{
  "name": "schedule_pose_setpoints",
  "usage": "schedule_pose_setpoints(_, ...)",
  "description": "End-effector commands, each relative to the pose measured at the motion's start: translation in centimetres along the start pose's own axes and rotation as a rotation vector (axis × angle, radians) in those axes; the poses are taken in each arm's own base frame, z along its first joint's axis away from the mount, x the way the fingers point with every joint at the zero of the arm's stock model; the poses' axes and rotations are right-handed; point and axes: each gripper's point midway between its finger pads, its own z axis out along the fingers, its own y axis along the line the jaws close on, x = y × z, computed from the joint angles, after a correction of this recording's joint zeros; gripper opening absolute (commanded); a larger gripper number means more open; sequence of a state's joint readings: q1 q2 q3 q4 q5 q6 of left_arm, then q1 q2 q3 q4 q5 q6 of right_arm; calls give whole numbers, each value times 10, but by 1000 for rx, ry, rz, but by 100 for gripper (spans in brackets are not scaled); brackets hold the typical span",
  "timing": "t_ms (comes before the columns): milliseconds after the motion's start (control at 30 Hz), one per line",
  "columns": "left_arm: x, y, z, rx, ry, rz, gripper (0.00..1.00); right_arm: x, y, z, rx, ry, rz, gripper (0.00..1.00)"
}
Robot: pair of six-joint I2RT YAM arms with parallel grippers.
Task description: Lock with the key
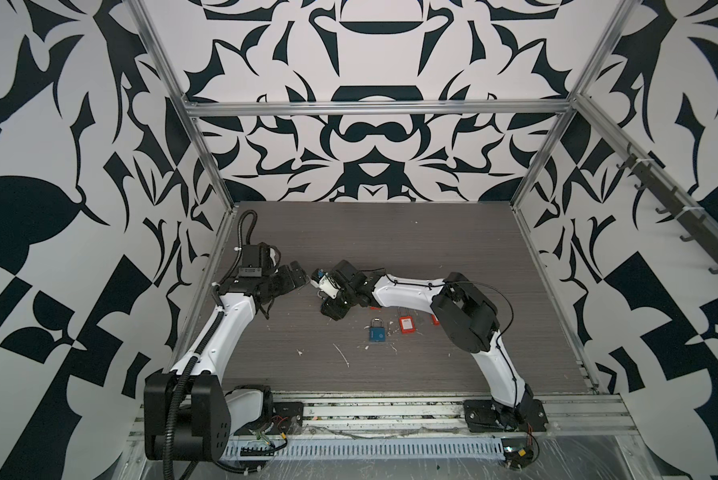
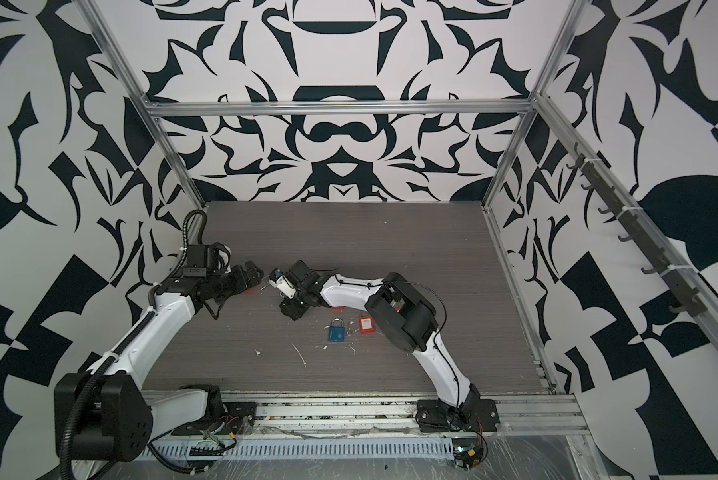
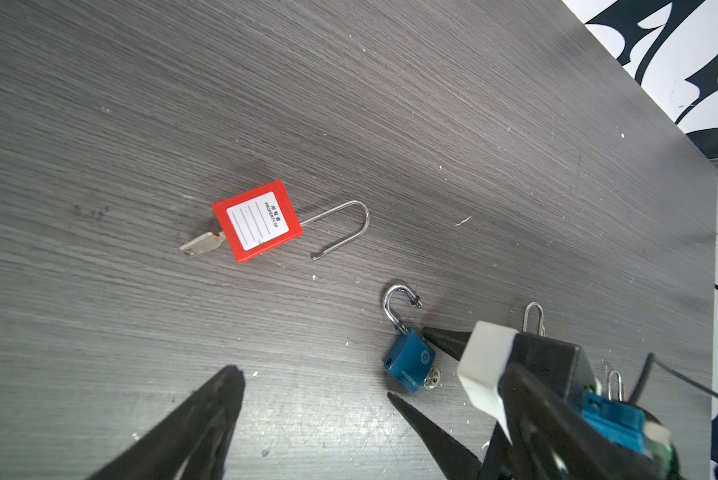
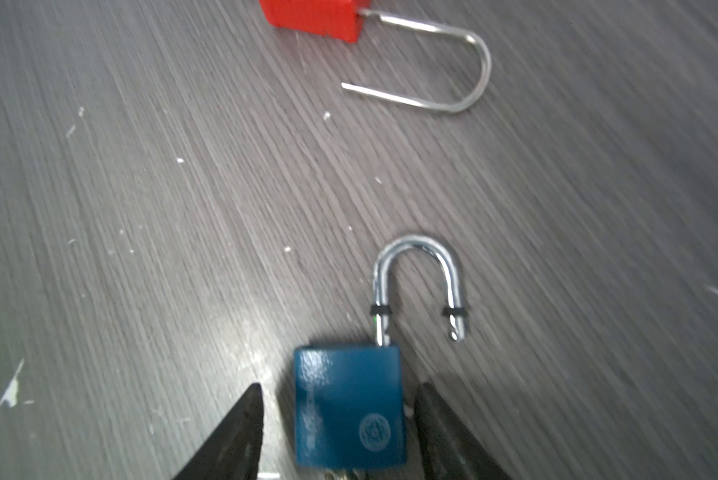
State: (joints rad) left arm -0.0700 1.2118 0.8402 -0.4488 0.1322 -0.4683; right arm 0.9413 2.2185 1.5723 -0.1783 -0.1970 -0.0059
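Both arms stretched low, inward; right gripper (image 3: pixel 408 362), part-open, straddled the ungripped small blue metal padlock (image 4: pixel 349 403); left gripper (image 1: pixel 297 276) gaped empty.

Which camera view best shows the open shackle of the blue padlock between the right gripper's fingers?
The right wrist view: the right gripper straddles the blue padlock close up, its shackle plainly open. The left wrist view shows the padlock smaller. In both top views the gripper hides it.
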Motion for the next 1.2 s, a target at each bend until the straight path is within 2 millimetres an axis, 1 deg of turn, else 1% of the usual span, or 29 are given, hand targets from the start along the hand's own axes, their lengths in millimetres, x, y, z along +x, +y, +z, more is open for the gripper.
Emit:
schedule_pose_setpoints(0,0,3,-3,-13,10,20,99,-12,4,-3,12,-18,-22,57)
schedule_pose_setpoints(100,0,5,-3,-23,13,28,99,-12,5,-1,18,-12,-38,51)
schedule_pose_setpoints(200,0,9,-3,-33,16,29,99,-11,6,-3,26,1,-48,49)
schedule_pose_setpoints(333,0,12,-2,-39,20,34,99,-2,4,-4,54,34,-60,49)
schedule_pose_setpoints(367,0,12,-2,-41,18,34,99,2,3,-4,58,46,-64,50)
schedule_pose_setpoints(433,1,13,0,-40,23,37,99,8,-1,0,84,66,-66,55)
schedule_pose_setpoints(533,2,15,3,-43,30,38,99,11,-3,3,97,76,-65,55)
schedule_pose_setpoints(767,4,16,5,-44,35,38,99,12,-1,-4,101,81,-84,46)
schedule_pose_setpoints(867,4,16,4,-44,31,47,99,12,2,-8,90,77,-106,36)
schedule_pose_setpoints(900,4,16,4,-42,29,50,99,10,3,-10,86,71,-117,34)
schedule_pose_setpoints(1000,2,14,2,-37,23,71,99,-4,8,-24,77,7,-170,30)
schedule_pose_setpoints(1067,-1,11,1,-26,16,90,99,-18,14,-40,64,-65,-224,27)
schedule_pose_setpoints(1167,-3,6,-2,2,0,128,99,-33,13,-67,98,-135,-298,25)
